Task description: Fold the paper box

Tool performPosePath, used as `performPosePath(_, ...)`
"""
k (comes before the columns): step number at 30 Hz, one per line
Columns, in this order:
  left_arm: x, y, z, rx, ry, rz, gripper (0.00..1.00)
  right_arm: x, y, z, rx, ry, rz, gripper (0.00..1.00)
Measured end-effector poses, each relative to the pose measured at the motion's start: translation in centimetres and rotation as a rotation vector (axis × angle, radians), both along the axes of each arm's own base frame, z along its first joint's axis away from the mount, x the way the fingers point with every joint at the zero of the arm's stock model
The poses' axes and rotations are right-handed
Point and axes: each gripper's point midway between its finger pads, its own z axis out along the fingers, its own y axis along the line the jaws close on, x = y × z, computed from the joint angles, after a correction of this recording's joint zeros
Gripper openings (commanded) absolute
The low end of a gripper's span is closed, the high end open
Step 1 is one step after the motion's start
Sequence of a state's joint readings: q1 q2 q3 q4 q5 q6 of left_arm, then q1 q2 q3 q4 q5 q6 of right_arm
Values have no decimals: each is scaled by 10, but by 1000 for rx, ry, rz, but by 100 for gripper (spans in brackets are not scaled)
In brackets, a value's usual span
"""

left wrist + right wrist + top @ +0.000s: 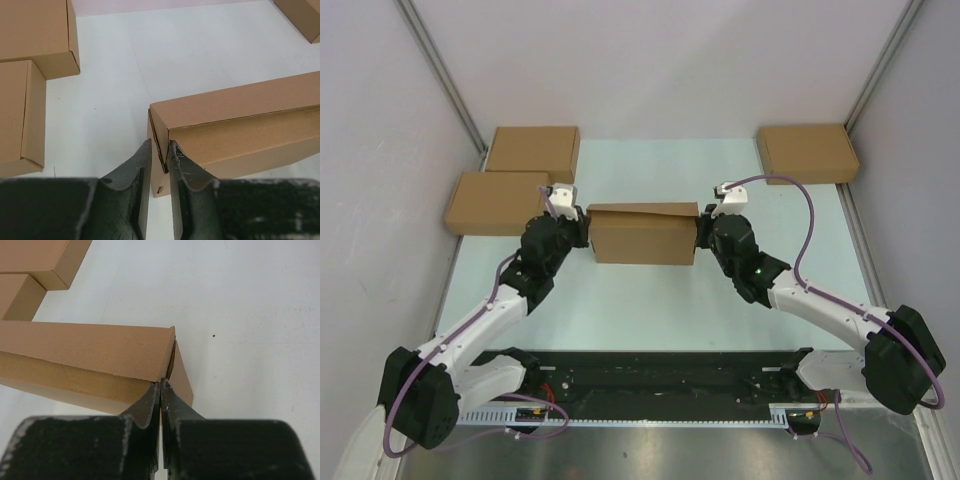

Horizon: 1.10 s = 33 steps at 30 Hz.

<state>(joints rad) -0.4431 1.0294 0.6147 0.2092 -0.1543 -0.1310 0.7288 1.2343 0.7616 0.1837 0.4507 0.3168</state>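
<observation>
The paper box (642, 235) stands folded up in the middle of the table, its lid lying slightly raised along the back. My left gripper (582, 232) is at its left end. In the left wrist view that gripper (161, 150) is drawn to a narrow gap, with the top edge of the paper box (235, 125) end wall pinched between the tips. My right gripper (703, 232) is at the right end. In the right wrist view it (160, 386) is shut, tips pressed against the seam where the lid meets the end wall of the paper box (85, 345).
Two closed brown boxes (532, 148) (498, 203) lie at the back left and one (807, 152) at the back right. Grey walls close in both sides. A black rail (650, 385) runs along the near edge between the arm bases.
</observation>
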Motion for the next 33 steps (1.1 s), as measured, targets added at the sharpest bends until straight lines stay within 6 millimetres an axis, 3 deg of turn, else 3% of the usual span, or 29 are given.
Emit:
performPosePath(4, 2, -1, -1, -1, -1, 0, 18, 0, 0, 0, 0, 0, 0, 0)
performPosePath(8, 2, -2, 0, -4, -6, -4, 0, 1, 1, 0, -1, 1, 0, 0)
performPosePath(33, 13, -7, -10, -56, -49, 7, 0, 1, 3, -1, -4, 1, 1, 0)
